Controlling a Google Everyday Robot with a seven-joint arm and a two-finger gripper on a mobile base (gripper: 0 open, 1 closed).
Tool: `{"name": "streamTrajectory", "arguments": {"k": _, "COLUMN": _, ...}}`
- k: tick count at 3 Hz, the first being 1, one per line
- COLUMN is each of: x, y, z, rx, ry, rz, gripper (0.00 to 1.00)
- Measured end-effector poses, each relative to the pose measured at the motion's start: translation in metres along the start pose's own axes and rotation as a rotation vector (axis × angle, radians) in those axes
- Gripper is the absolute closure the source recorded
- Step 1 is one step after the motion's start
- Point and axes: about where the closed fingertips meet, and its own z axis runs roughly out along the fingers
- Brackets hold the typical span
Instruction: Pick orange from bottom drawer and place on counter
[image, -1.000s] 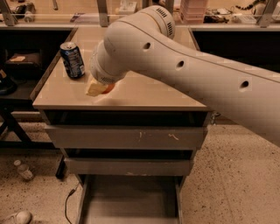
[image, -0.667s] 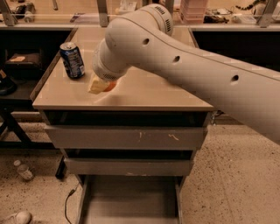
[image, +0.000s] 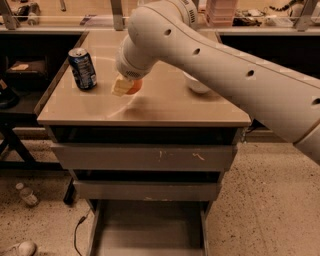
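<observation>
Camera view: orange gripped low over counter

Camera view, front of cabinet; can (image: 82, 68) is dark blue with pale lettering and stands upright on the left side of the counter (image: 165, 107); its writing cannot be read. Gripper (image: 126, 87) hangs low over the counter, left of centre, near the can's right side but apart from it; it is clenched on the orange (image: 135, 87). One pale finger (image: 119, 86) shows against the orange's left side; the other is hidden behind the fruit. Orange sits at the gripper tip, directly under the wrist, right of the visible finger; whether it touches the counter cannot be told. Orange is round; no long axis or heading can be made out. White bowl (image: 196, 84) stands on the counter right of the gripper, partly hidden by the arm (image: 225, 75). Bottom drawer (image: 150, 225) is pulled out beneath two shut scuffed drawers (image: 150, 157); its grey floor shows.
</observation>
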Motion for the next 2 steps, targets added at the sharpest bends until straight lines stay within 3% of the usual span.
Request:
{"name": "streamTrajectory", "arguments": {"k": 1, "x": 0.019, "y": -0.015, "z": 0.010, "rx": -0.024, "ry": 0.049, "rz": 0.005, "gripper": 1.00}}
{"name": "streamTrajectory", "arguments": {"k": 2, "x": 0.043, "y": -0.021, "z": 0.019, "rx": -0.083, "ry": 0.117, "rz": 0.002, "gripper": 1.00}}
